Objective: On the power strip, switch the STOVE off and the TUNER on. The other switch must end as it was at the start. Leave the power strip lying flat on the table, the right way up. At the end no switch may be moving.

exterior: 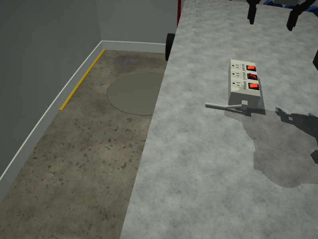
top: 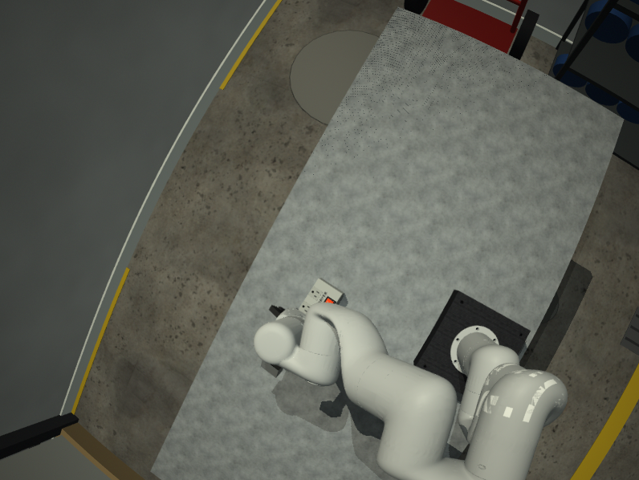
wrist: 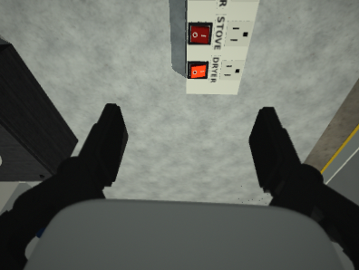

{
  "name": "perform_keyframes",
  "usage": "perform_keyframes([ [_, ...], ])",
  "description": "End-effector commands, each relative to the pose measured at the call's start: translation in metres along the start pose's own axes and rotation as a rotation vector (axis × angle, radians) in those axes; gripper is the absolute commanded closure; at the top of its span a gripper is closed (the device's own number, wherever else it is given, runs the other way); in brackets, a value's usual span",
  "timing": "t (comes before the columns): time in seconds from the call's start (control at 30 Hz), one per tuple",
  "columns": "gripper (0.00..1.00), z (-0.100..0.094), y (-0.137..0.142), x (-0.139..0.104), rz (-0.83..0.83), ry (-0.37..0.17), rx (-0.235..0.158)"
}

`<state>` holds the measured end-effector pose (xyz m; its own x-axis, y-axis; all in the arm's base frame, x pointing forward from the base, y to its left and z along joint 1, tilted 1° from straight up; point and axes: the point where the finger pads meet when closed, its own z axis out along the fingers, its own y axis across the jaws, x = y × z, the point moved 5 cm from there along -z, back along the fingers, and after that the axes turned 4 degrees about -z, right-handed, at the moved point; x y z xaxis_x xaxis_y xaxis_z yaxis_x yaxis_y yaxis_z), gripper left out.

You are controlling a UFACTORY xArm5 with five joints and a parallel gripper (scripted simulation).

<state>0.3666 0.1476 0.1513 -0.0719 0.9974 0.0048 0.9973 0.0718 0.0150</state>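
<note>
1. Grey wall (exterior: 46, 51) at far left, with a yellow floor line (exterior: 82, 77) along its foot.
2. Round patch (exterior: 133, 93) on the brown floor, just left of the grey table (exterior: 195, 167).
3. Power strip (exterior: 237, 88) flat on the table, right way up, its stub cord (exterior: 221, 106) pointing left.
4. STOVE switch (wrist: 199, 33) dark red; DRYER switch (wrist: 198, 71) bright orange; third switch (exterior: 253, 85) on the strip's near end also bright orange.
5. Gripper (wrist: 188, 149) spread wide, pinching nothing, hovering above bare table just beyond the strip's DRYER end.
6. Black base plate (top: 467, 304) at right under the white arm (top: 392, 382).

Power strip (exterior: 243, 83) on table (exterior: 195, 159), gripper (wrist: 190, 145) above
</note>
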Motion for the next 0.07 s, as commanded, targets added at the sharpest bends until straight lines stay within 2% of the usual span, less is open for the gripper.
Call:
perform_keyframes([
  [0.0,0.00,-0.0012,0.0010,0.0003,0.000,0.001,-0.003],
  [0.03,0.00,-0.0012,0.0010,0.0003,0.000,0.001,-0.003],
])
